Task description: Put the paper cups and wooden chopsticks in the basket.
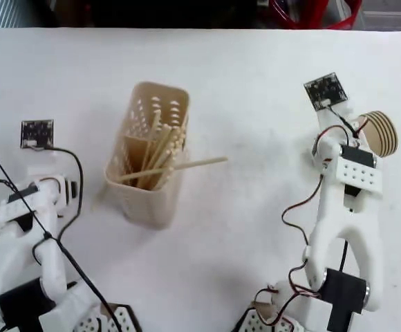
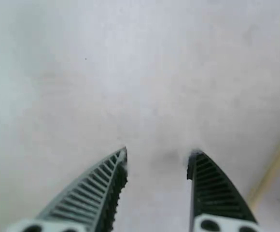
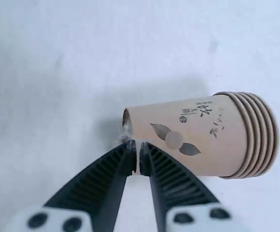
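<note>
Lying sideways, tan leaf-printed nested paper cups point(image 3: 200, 137) seem pinched by right claw point(image 3: 135, 146).

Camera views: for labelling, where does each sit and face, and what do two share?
High view: fixed above the table, looking down at both arms, basket and paper cups.
Left wrist view: on left wrist, facing bare table; left gripper open.
Right wrist view: on right wrist, facing the paper cups; right gripper shut on their base.
Shared: paper cups, in high and right wrist views.

White table point(image 1: 256, 228); red object point(image 1: 311, 23) beyond far edge.
</note>
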